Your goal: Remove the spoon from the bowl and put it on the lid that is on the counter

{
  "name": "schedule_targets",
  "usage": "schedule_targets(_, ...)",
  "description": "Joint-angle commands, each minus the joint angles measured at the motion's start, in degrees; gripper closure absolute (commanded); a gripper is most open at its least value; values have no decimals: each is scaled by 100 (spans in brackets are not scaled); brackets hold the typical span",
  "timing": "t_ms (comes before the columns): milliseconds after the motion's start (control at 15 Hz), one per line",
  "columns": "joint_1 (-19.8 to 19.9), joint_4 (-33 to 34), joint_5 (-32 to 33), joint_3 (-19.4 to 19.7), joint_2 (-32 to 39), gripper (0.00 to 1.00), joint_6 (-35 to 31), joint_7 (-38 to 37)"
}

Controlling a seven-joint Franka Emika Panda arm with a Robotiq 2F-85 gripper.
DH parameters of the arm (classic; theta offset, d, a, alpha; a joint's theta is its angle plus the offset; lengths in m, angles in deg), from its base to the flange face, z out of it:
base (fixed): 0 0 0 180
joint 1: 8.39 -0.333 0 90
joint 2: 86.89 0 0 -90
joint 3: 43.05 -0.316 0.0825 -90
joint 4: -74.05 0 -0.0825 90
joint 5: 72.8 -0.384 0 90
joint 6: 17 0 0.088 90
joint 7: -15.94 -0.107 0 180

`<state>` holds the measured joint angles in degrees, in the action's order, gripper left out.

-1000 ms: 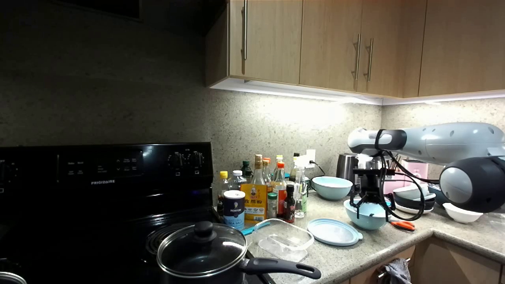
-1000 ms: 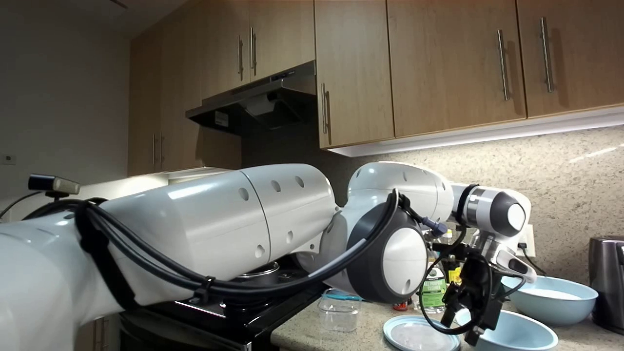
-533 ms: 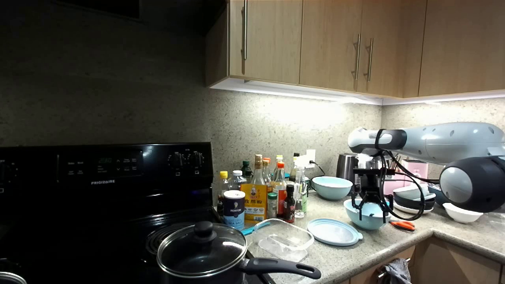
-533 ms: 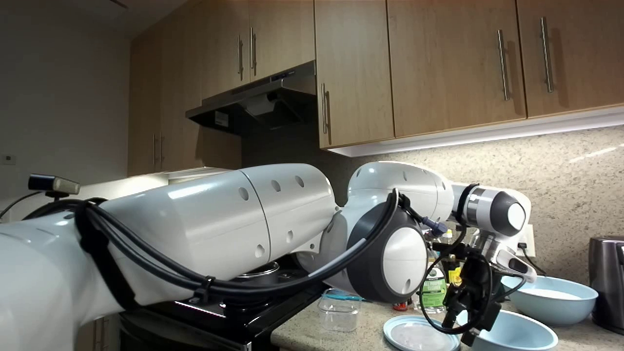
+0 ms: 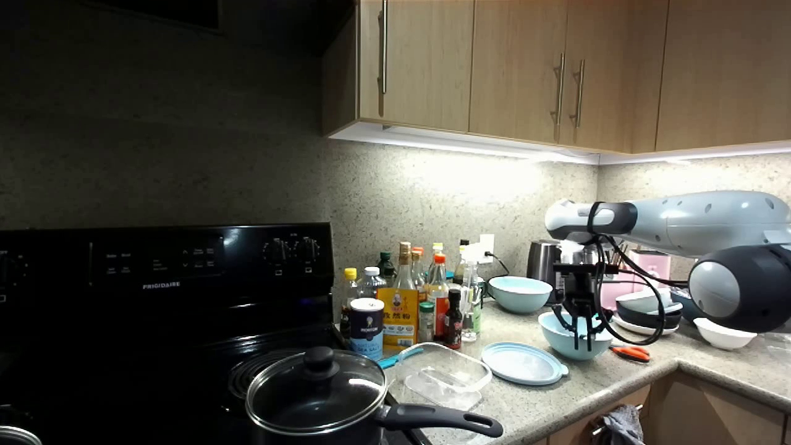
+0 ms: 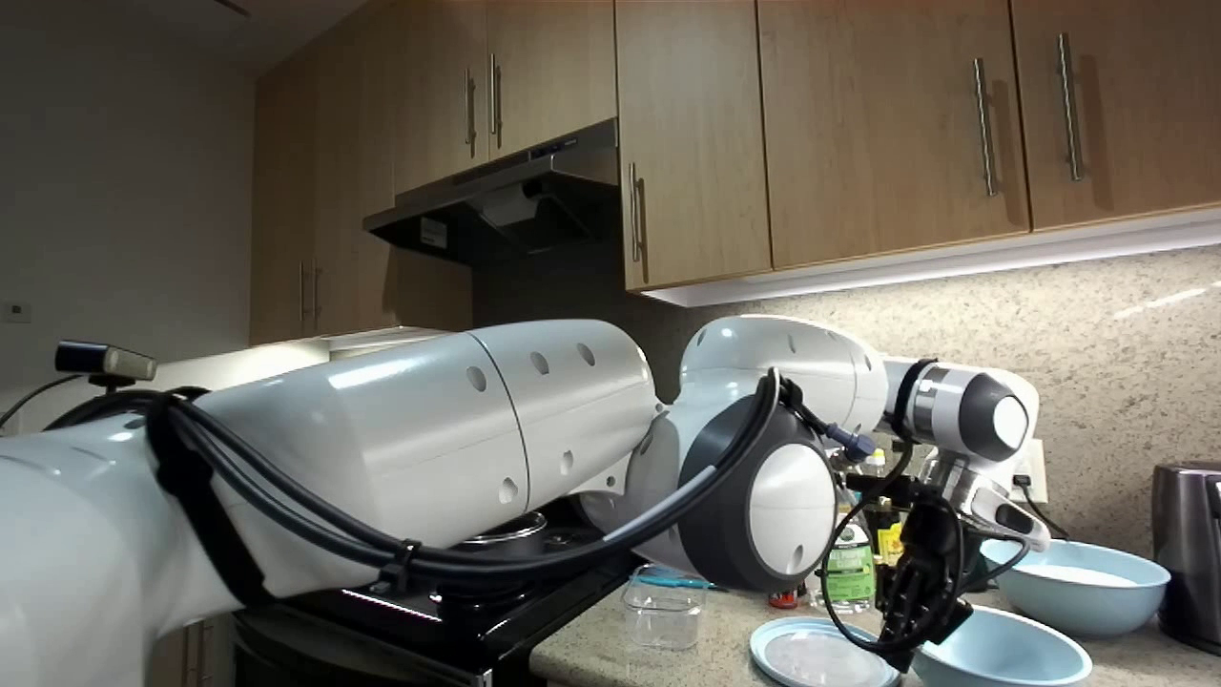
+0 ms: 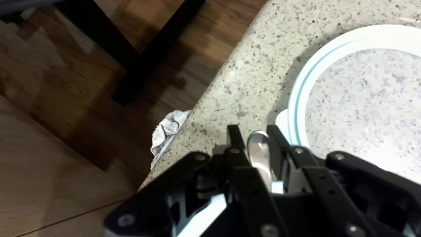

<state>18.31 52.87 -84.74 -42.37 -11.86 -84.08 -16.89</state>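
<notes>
The silver spoon (image 7: 259,151) stands with its handle end up between my fingers in the wrist view. My gripper (image 7: 254,130) is partly closed around it; a gap shows on the left of the handle, while the right finger is close beside it. In an exterior view the gripper (image 5: 583,347) points down over the near side of the pale blue-green bowl (image 5: 556,340). That bowl (image 6: 1016,649) also shows behind the gripper elsewhere; the spoon's lower end is hidden. The round pale blue lid (image 5: 524,363) lies flat on the counter beside the bowl, its rim (image 7: 297,108) right of my fingers.
A similar blue bowl (image 5: 520,295) sits farther back near the kettle (image 6: 1188,553). Orange-handled scissors (image 5: 631,353) lie beside the bowl. A clear container (image 5: 445,371), several bottles and a lidded pot (image 5: 316,395) stand past the lid. The counter edge (image 7: 210,95) runs close by.
My fingers have moved toward each other, narrowing the gap from wide to small. The arm has hardly moved; bowl and lid stay where they were.
</notes>
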Motion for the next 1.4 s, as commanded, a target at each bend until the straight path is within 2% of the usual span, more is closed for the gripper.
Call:
schedule_targets(0, 13, -154, -14, -21, -145, 99, -92, 121)
schedule_targets(600, -109, -67, 119, 72, -244, 99, -213, 179)
schedule_targets(1333, -723, -24, 630, 333, -460, 99, -733, 137)
